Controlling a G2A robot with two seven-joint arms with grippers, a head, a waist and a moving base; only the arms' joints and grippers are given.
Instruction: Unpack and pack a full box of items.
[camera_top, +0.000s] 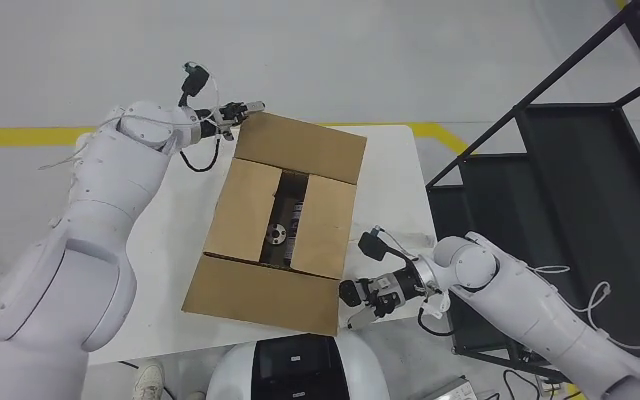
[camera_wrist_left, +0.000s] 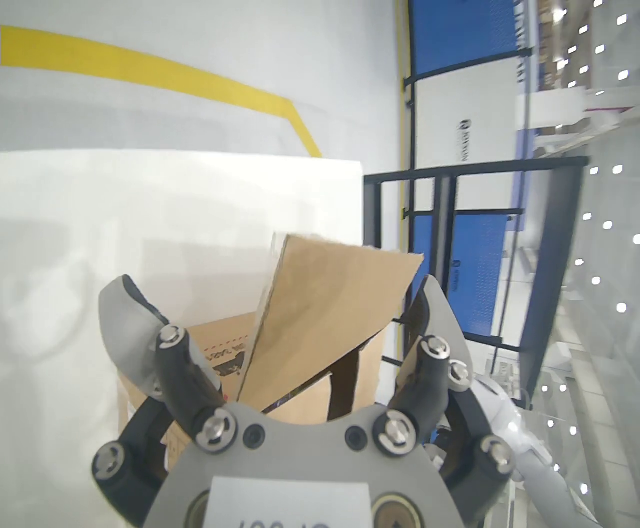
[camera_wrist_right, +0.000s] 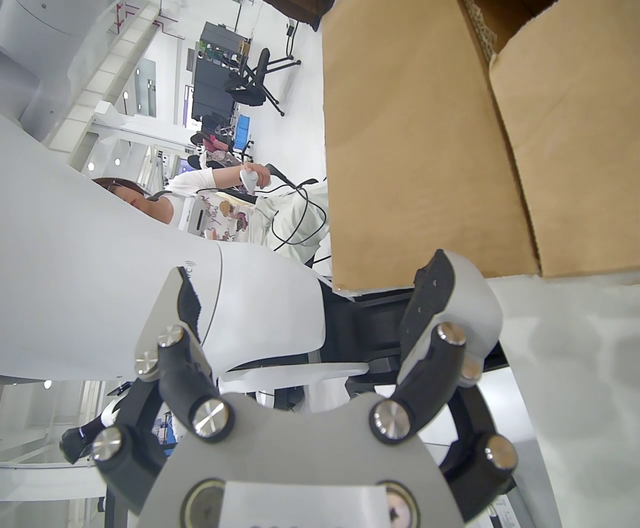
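Item 1: cardboard box (camera_top: 232, 262), brown, set at an angle in the middle of the white desk (camera_top: 392, 170)
- Far flap (camera_top: 300, 146) and near flap (camera_top: 262, 292) are folded outward
- Two inner flaps, one on the left (camera_top: 246, 210) and one on the right (camera_top: 325, 226), lie nearly shut over the opening, with a narrow gap between them
- Contents (camera_top: 279, 236) seen through the gap: dark items, one with a round metallic end; nothing more can be made out

Item 2: left gripper (camera_wrist_left: 280, 310), at the far left corner of the box
- Released, fingers (camera_wrist_left: 131, 320) spread wide
- In the left wrist view a corner of the raised far flap stands between the fingers, with neither finger closed onto it

Item 3: right gripper (camera_wrist_right: 310, 295), at the near right corner of the box, by the desk's front edge
- Released, fingers (camera_wrist_right: 436, 287) spread and grasping nothing
- One fingertip is just beside the edge of the near flap; whether it touches cannot be told

Surroundings: black metal steps (camera_top: 560, 180) to the right of the desk; a yellow line (camera_top: 40, 135) on the floor beyond it
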